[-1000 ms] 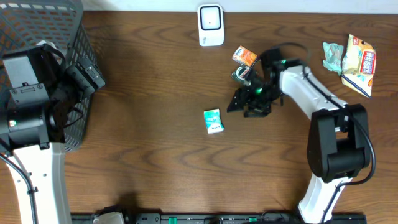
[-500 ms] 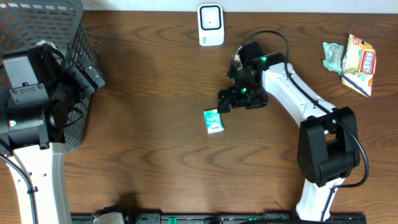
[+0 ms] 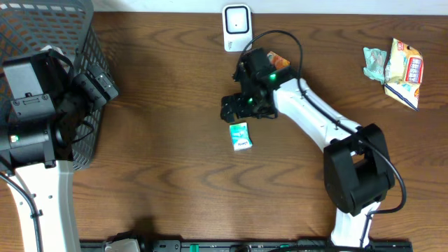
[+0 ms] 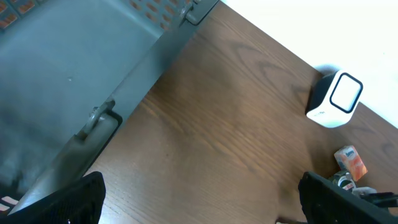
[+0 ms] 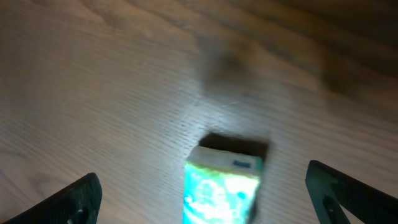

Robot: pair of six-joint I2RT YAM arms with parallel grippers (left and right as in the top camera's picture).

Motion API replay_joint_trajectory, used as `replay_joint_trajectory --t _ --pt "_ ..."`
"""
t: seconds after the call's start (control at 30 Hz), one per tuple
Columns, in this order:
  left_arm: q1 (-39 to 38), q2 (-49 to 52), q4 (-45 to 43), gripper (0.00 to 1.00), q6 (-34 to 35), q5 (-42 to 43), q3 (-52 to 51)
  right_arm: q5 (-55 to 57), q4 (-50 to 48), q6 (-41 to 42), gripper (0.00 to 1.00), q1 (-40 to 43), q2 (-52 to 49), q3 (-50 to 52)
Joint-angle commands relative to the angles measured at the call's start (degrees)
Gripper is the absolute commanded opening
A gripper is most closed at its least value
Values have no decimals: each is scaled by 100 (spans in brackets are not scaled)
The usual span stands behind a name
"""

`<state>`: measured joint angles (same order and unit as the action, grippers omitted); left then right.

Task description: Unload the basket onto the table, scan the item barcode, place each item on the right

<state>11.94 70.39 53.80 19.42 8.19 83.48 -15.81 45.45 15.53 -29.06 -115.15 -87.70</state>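
Overhead: the right gripper (image 3: 229, 110), jaws wide and empty, hovers just beyond the green packet (image 3: 240, 136) lying mid-way across the table (image 3: 168, 182), with the scanner (image 3: 237, 28) at the far edge. Left wrist: the left gripper (image 4: 205, 196) is open beside the basket (image 4: 93, 62). Right wrist: the packet is blurred between the fingers (image 5: 81, 196) and is best centred before closing.

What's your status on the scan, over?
Both open: right claw poised over green packet, nothing held; left claw by basket. Packet flat on table, unscanned. Near scanner: orange box.

White links, black joints: left arm (image 3: 45, 203), right arm (image 3: 311, 115). A black cable (image 3: 280, 32) loops from the right wrist, lit green.
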Motion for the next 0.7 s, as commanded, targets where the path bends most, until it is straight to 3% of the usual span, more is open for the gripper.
replay_joint_trajectory --t 0.0,0.47,0.6,0.63,0.67 --pt "26 2 15 98 -74 -55 4 197 -153 289 99 -74 -26 -68" --pt "26 2 15 98 -74 -55 7 221 -74 149 98 -140 -26 -57" --pt "26 2 15 98 -74 -55 7 219 76 136 80 -142 -26 -2" --pt "26 2 15 98 -74 -55 7 221 96 138 68 -142 -26 66" --pt "26 2 15 98 -74 -55 7 221 103 138 63 -142 -26 125"
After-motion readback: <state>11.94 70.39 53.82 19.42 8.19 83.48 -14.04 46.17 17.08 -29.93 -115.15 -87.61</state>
